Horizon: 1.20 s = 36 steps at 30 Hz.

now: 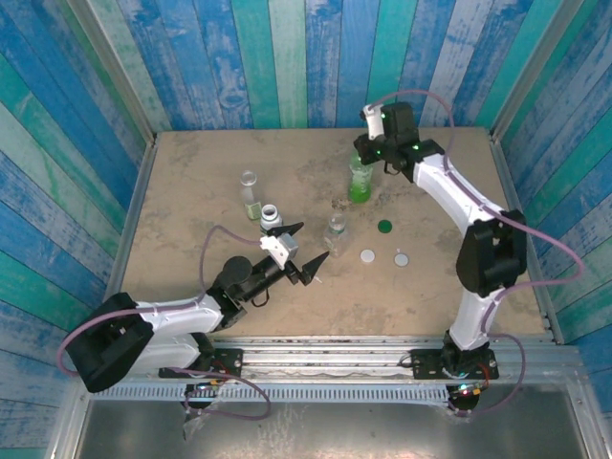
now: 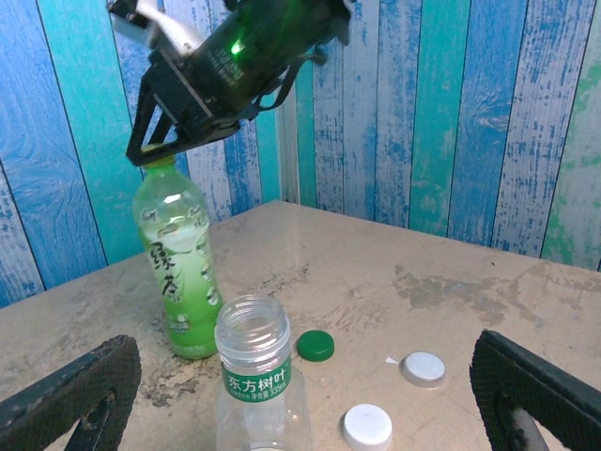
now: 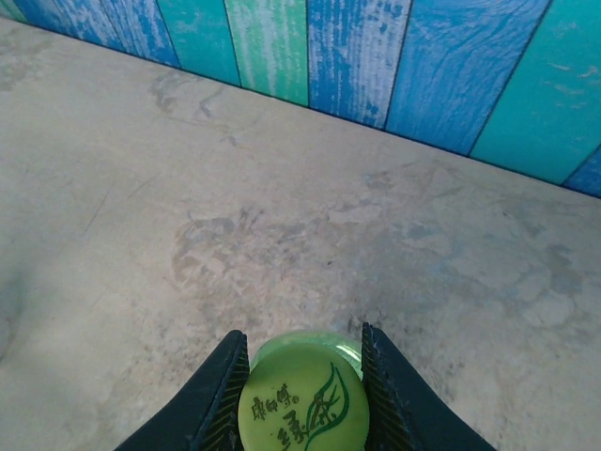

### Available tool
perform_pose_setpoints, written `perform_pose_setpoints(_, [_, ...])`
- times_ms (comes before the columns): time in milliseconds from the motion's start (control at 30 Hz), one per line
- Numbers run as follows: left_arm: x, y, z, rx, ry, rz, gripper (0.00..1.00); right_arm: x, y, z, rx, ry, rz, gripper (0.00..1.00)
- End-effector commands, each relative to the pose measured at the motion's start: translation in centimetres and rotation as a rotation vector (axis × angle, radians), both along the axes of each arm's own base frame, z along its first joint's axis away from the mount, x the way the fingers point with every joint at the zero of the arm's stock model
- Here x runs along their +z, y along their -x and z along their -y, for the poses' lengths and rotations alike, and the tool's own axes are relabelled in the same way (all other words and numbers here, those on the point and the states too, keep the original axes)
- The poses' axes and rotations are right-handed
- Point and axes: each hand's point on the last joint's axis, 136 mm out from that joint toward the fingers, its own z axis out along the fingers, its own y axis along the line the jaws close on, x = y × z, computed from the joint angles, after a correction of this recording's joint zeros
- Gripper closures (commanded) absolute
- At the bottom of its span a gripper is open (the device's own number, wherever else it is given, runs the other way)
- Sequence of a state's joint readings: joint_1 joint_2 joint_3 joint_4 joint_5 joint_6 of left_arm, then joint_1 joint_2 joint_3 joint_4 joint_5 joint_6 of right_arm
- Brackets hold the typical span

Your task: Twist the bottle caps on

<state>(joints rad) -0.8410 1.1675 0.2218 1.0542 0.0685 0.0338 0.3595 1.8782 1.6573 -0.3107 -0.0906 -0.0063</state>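
The translucent green bottle [image 1: 360,182] stands upright at the back of the table. My right gripper [image 1: 369,153] comes down on its top and is shut on the yellow-green cap [image 3: 300,406], one finger [image 3: 218,399] pressed to each side. My left gripper [image 1: 300,251] is raised and open, with a clear bottle [image 1: 335,232] just beyond its tips. That uncapped clear bottle [image 2: 252,366] stands just beyond the left fingers [image 2: 75,395] without touching them. A dark green cap [image 1: 384,227] and two white caps [image 1: 368,255] [image 1: 402,258] lie flat on the table to its right.
Another clear bottle [image 1: 251,194] and a white-labelled bottle [image 1: 271,218] stand uncapped to the left of the left gripper. Blue and green plank walls [image 1: 287,57] close the table on three sides. A metal rail [image 1: 382,349] runs along the near edge.
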Motion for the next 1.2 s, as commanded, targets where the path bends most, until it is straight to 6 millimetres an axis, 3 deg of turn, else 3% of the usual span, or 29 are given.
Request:
perform_pose_setpoints(0, [0.6,-0.5,0.1,0.012,0.012,0.007,0.06,0.4,-0.4,-0.3,0.031,-0.001,-0.007,0.84])
perform_pose_setpoints(100, [0.5,-0.6,0.1,0.015,0.004,0.008,0.06,-0.1,-0.5,-0.4,0.034,-0.003,-0.017,0.80])
perform_pose_setpoints(233, [0.5,-0.8,0.5,0.012,-0.004,0.000,0.06,0.2,-0.4,-0.2,0.043,0.013,0.000,0.55])
perform_pose_setpoints(367, [0.2,-1.1,1.0,0.005,-0.012,-0.017,0.06,2.3,-0.1,-0.1,0.047,0.008,0.046,0.39])
perform_pose_setpoints(567, [-0.3,-1.4,1.1,0.009,-0.014,-0.030,0.06,5.1,2.0,0.0,0.080,-0.024,0.096,0.25])
perform_pose_setpoints(700, [-0.7,-1.5,1.2,0.014,-0.027,-0.042,0.06,5.8,5.1,0.1,0.117,-0.048,0.111,0.20])
perform_pose_setpoints(767, [-2.0,-2.0,1.4,0.027,-0.046,-0.077,0.06,5.6,6.9,0.5,0.119,-0.055,0.116,0.20])
perform_pose_setpoints(1000, [-4.3,-4.6,1.4,0.151,-0.031,-0.172,0.06,3.1,12.7,3.1,0.082,-0.048,0.088,0.20])
perform_pose_setpoints(1167, [-6.0,-5.5,2.9,0.148,-0.045,-0.199,0.06,1.7,15.6,4.5,0.060,-0.044,0.078,0.20])
